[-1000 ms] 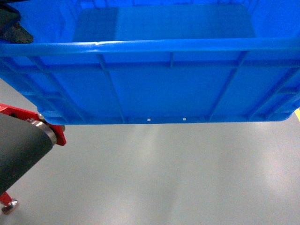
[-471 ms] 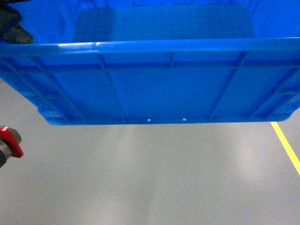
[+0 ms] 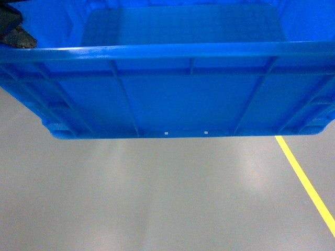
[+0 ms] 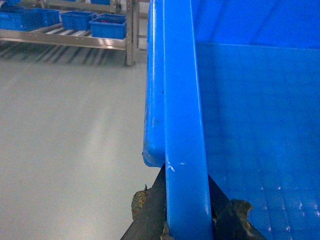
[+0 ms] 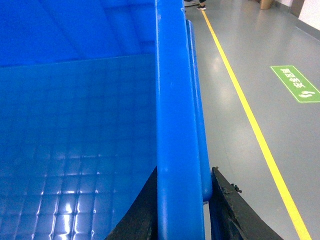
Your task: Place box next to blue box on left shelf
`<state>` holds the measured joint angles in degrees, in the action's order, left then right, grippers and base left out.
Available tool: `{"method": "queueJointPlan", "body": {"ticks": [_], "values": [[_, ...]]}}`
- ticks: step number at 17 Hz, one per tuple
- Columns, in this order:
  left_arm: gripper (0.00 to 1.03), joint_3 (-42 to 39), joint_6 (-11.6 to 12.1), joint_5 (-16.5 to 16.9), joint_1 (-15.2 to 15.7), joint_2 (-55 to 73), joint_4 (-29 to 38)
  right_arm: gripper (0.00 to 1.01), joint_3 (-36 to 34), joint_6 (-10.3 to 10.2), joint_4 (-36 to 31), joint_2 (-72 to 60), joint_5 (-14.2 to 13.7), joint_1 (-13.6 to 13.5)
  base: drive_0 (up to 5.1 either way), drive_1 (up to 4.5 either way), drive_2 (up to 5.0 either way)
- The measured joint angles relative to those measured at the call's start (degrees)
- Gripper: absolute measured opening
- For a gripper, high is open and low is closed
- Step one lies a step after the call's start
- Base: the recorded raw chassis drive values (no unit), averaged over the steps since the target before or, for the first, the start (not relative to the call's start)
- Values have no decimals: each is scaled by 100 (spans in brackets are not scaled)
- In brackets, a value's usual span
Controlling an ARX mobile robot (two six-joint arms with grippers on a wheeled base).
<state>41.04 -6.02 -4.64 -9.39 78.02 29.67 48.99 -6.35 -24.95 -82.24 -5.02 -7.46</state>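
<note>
Blue crate [image 3: 172, 99] held up clear of the grey floor [image 3: 157, 198], filling the upper head view. Left gripper [image 4: 186, 220]: fingers [image 4: 150, 210] clamped either side of the crate's left rim. Right gripper [image 5: 181, 210]: fingers [image 5: 230, 210] clamped on the right rim. Yellow floor line [image 3: 306, 183] runs at right. Roller shelf [image 4: 65, 37] far off in the left wrist view, carrying small blue bins [image 4: 107, 26].
</note>
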Motion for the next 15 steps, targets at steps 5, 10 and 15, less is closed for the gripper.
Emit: {"method": "queueJointPlan", "body": {"ticks": [5,10,15], "values": [[8,0,-2,11,-2,0,0,20,0,0,9,0,-4,0,-147,-147,-147],[8,-2,0,4,-17,-13,-2,20,0,2,13,13,-22,2,-147,-147,-147],[8,-2,2,-4,-4,-15,-7,20,0,20,-2,11,-7,-4,-147,-147,-147]]}}
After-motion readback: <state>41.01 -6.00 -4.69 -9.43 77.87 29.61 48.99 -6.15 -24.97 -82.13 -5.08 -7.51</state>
